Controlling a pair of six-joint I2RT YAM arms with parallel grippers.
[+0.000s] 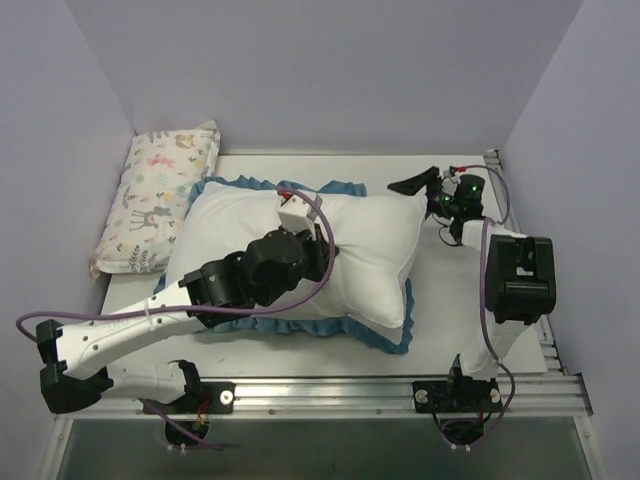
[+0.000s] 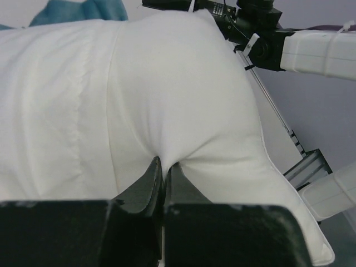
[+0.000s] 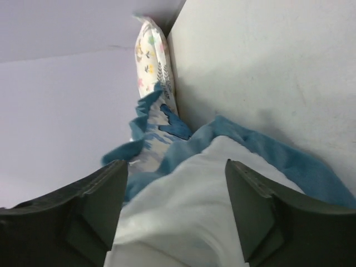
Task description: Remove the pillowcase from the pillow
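The plump white pillow lies mid-table and fills the left wrist view. The pillowcase shows as blue ruffled trim along its back, front and lower right edges. Its houndstooth print and whale patch show in the right wrist view, and its trim in the left wrist view. My left gripper is over the pillow's middle, shut on a pinch of the white fabric. My right gripper hovers open and empty at the pillow's far right corner, with the white pillow below it.
A small pastel animal-print pillow leans at the back left wall and also shows in the right wrist view. Purple walls close in three sides. A metal rail runs along the near edge.
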